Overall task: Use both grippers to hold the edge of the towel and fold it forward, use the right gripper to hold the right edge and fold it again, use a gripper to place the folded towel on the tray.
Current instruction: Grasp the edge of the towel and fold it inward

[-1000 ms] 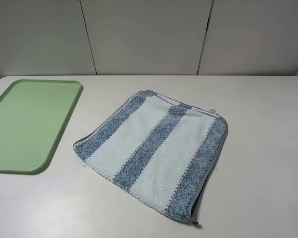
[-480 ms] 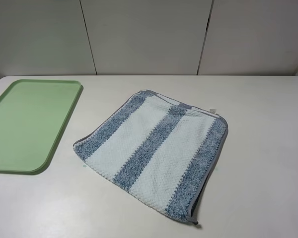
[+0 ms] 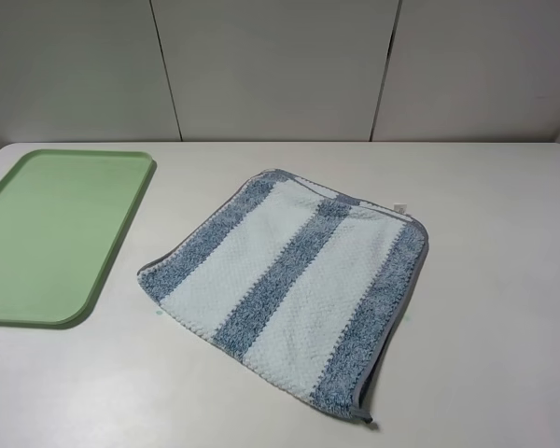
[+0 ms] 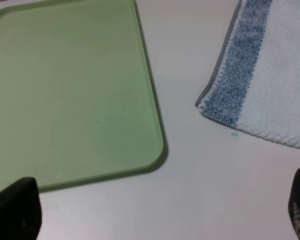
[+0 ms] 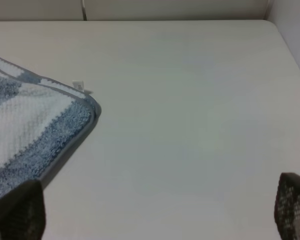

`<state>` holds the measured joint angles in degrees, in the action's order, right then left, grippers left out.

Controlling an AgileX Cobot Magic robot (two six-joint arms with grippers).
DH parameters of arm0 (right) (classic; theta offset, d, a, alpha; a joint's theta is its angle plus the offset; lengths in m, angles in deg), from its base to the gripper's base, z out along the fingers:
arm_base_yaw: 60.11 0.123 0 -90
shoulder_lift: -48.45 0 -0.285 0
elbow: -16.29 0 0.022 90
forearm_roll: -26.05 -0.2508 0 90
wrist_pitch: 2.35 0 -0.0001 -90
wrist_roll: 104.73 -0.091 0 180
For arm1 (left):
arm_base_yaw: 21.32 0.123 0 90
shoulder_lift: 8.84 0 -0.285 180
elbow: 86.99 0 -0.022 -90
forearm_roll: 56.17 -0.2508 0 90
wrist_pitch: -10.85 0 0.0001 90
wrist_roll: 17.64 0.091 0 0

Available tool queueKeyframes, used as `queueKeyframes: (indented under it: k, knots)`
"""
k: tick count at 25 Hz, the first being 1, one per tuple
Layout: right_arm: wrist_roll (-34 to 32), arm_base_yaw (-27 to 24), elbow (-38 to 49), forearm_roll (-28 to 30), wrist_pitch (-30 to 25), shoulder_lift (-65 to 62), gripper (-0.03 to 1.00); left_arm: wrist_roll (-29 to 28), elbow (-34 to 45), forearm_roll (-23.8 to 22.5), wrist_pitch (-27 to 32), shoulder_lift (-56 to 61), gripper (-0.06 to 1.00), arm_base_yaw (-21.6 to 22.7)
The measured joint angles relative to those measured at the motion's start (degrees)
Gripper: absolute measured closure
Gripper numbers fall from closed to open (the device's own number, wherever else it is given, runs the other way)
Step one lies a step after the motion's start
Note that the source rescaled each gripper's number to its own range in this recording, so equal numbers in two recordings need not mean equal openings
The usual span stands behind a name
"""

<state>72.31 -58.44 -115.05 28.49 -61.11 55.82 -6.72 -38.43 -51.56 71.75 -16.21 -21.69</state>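
my left pincer (image 4: 157, 215) and right pincer (image 5: 155, 212) both gape apart above the tabletop (image 3: 504, 280); between them lies the towel (image 3: 289, 285), flat, unfolded, blue-and-white striped, grey-hemmed.

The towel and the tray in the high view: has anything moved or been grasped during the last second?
Nothing visibly changed. The towel lies unfolded and flat on the table as before, apart from the tray, which has also kept its place.
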Motion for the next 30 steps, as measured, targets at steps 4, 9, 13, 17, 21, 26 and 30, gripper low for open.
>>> queueKeyframes:
  k: [4,9,13,17,21,26,30]
  knots:
    - [0.0,0.0,0.0,0.0,0.0,0.0,-0.03,0.0,0.0,0.0,0.0,0.0,-0.05,0.0]
    - [0.0,0.0,0.0,0.0,0.0,0.0,-0.03,0.0,0.0,0.0,0.0,0.0,-0.05,0.0]
    - [0.0,0.0,0.0,-0.2,0.0,0.0,-0.03,0.0,-1.3,0.0,0.3,-2.6,-0.05,0.0]
    - [0.1,0.0,0.0,-0.7,0.0,0.0,-0.03,3.0,-3.9,0.0,0.3,-10.3,-0.04,0.0]
    - [2.2,0.0,0.0,-3.3,0.0,0.1,-0.03,9.0,-7.4,0.0,0.1,-20.4,-0.03,0.0]
    - [6.2,0.0,-1.5,-6.1,-0.1,8.2,-0.03,15.7,-13.6,-0.1,-1.7,-33.2,-0.03,-5.8]
    - [11.5,0.4,-3.7,-7.8,0.1,18.9,-0.03,19.2,-19.1,-4.6,-1.8,-42.4,-0.02,-16.1]
